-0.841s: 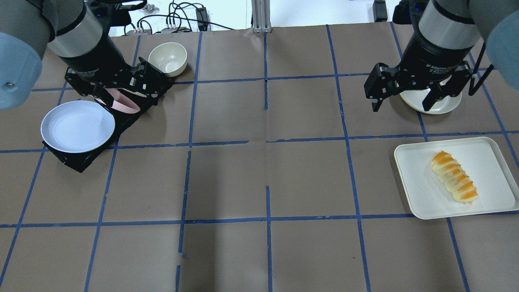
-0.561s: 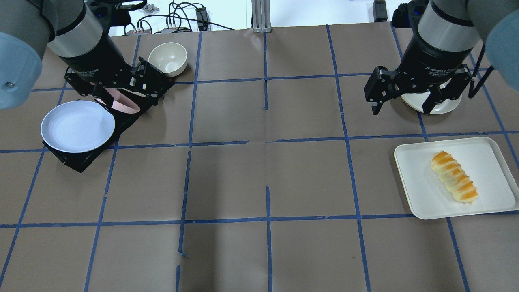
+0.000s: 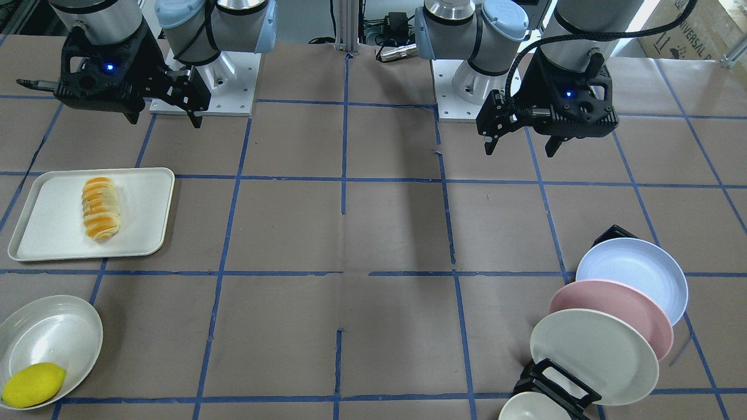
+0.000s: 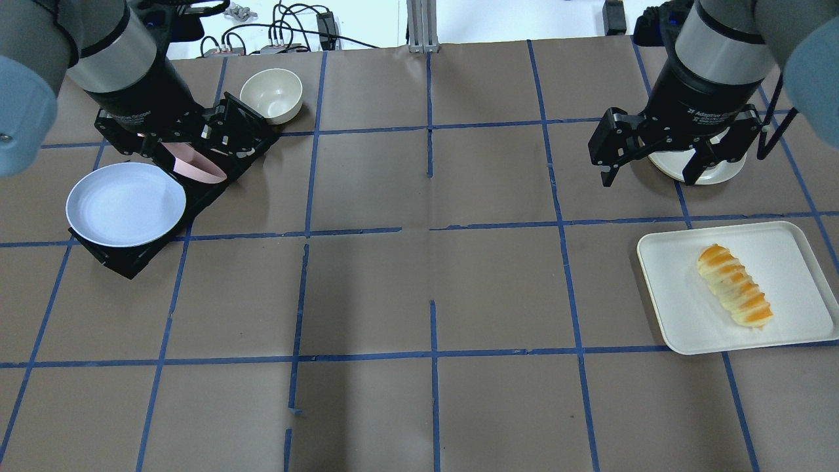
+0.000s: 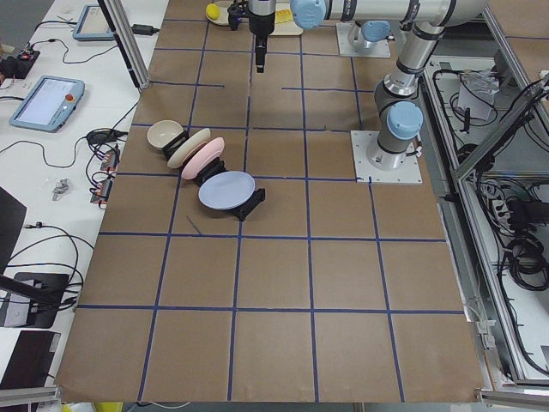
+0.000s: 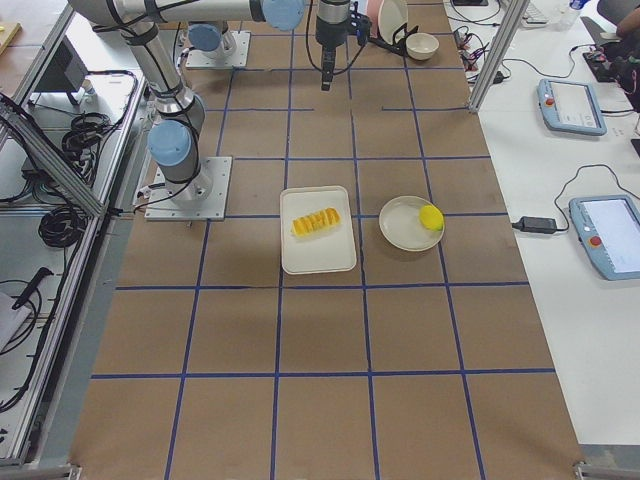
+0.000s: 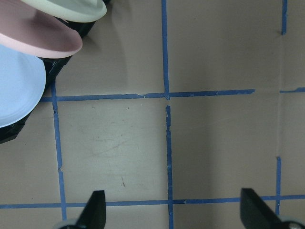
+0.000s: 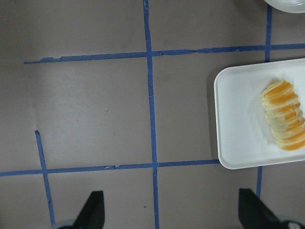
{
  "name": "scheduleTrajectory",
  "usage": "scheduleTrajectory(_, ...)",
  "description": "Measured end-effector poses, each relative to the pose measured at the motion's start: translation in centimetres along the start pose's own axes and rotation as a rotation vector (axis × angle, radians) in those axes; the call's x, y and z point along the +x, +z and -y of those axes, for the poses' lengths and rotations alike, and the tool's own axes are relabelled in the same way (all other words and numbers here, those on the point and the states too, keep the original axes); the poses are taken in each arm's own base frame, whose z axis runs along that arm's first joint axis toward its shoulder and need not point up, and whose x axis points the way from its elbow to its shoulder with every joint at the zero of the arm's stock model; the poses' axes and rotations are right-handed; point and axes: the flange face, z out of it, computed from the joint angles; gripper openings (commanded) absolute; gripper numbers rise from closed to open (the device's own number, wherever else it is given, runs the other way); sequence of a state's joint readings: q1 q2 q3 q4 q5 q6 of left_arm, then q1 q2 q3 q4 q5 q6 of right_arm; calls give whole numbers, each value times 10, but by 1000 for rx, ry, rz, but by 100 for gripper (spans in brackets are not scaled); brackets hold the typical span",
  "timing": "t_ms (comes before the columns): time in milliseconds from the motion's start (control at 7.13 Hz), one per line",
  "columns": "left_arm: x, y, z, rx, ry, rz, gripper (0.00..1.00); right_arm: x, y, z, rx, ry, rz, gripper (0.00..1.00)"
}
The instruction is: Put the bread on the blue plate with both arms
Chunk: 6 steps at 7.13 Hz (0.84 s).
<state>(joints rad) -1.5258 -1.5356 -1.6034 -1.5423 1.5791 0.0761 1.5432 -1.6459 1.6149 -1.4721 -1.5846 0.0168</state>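
The bread, a ridged orange and cream loaf, lies on a white tray at the right; it also shows in the front view and the right wrist view. The blue plate leans in a black rack at the left, also seen in the front view and the left wrist view. My right gripper is open and empty, above the table beyond the tray. My left gripper is open and empty, above the table near the rack, apart from the plate.
A pink plate and a cream plate stand in the same rack behind the blue one. A cream bowl sits past the rack. A white dish holds a yellow lemon beyond the tray.
My left arm has shifted a little to the left in the overhead view. My right gripper has hardly moved. Both stay open; bread and plates are unmoved.
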Motion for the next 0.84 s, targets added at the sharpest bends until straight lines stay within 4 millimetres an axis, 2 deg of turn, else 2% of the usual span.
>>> scheduleTrajectory(140,-11,1,2,-2,15,1,100,0,1,1,-1,-1,0,99)
scheduleTrajectory(280,-34,3,6,-6,34,1,100,1,5,8,13,-17,0,98)
scheduleTrajectory(421,-71,9,13,-17,52,-1,100,10,20,26,42,-91,-26,98)
scheduleTrajectory(561,-119,17,19,-32,58,-5,100,33,45,42,58,-192,-73,98)
scheduleTrajectory(841,-221,46,26,-75,65,-33,100,112,102,53,49,-313,-95,98)
